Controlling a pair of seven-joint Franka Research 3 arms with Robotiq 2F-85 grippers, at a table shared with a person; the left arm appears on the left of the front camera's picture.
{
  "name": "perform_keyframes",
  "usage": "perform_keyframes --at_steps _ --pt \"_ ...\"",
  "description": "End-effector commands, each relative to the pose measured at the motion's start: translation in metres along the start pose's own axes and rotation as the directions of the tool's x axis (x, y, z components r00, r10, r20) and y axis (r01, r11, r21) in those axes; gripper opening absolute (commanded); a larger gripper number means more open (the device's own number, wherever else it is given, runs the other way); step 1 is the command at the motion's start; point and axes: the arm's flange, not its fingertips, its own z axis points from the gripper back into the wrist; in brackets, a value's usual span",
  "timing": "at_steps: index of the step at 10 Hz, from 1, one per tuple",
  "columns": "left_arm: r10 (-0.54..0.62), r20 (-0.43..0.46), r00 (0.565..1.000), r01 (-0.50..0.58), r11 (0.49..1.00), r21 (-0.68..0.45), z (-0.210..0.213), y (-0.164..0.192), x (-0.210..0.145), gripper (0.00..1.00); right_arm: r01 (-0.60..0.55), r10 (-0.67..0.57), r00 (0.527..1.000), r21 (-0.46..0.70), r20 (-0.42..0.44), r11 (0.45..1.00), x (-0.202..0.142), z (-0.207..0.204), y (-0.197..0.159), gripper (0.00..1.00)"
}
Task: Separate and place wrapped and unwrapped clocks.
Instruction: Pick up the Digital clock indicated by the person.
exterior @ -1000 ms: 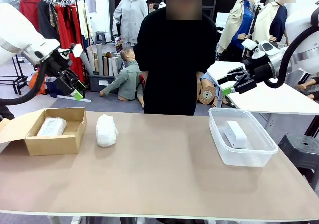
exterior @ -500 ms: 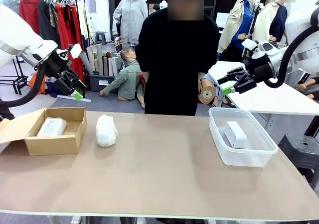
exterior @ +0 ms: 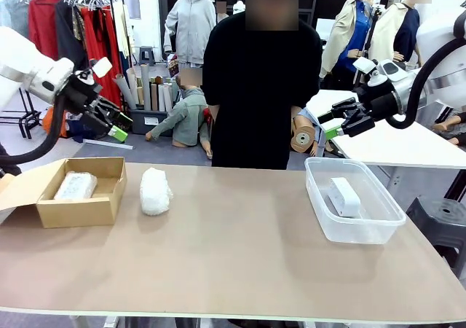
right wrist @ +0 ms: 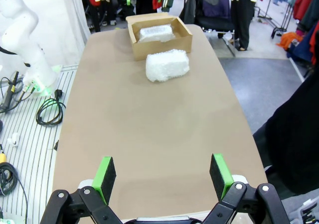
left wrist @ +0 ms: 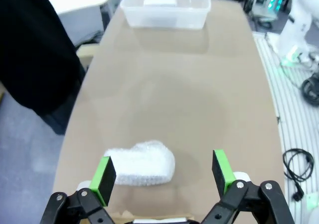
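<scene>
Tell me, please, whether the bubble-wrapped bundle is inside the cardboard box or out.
Out: the bubble-wrapped bundle lies on the table, beside the open cardboard box, with a gap between.

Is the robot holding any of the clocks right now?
No, nothing is held. The left end effector and the right end effector are both open and empty, up in the air.

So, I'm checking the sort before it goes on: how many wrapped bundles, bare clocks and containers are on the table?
Wrapped bundles: 2 (white bubble-wrap bundle on the brown table, clear-plastic bundle in the open cardboard box)
Bare clocks: 1 (white rounded-rectangular clock in the clear plastic tub)
Containers: 2
Total: 5
</scene>
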Motion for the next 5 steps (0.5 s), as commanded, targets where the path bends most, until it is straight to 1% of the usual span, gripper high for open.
perform_keyframes --at_steps 1,2,3,5 --pt "-0.051 0.084 0.995 0.054 0.998 -0.035 0.011 0.004 -0.008 1.0 -0.003 0.003 1.0 -0.001 -0.001 1.0 0.001 0.001 0.0 1.0" --pt "-0.085 0.084 0.993 0.088 0.995 -0.038 0.019 0.004 -0.011 1.0 -0.003 0.003 1.0 -0.001 -0.001 1.0 0.001 0.001 0.0 1.0" --pt "-0.096 0.103 0.99 0.099 0.995 -0.032 0.033 0.006 -0.015 1.0 -0.003 0.003 1.0 -0.001 -0.001 1.0 0.001 0.001 0.0 1.0" --pt "-0.16 0.178 0.971 0.17 0.985 -0.041 0.051 0.006 -0.018 1.0 -0.003 0.003 1.0 -0.001 -0.001 1.0 0.001 0.001 0.0 1.0"
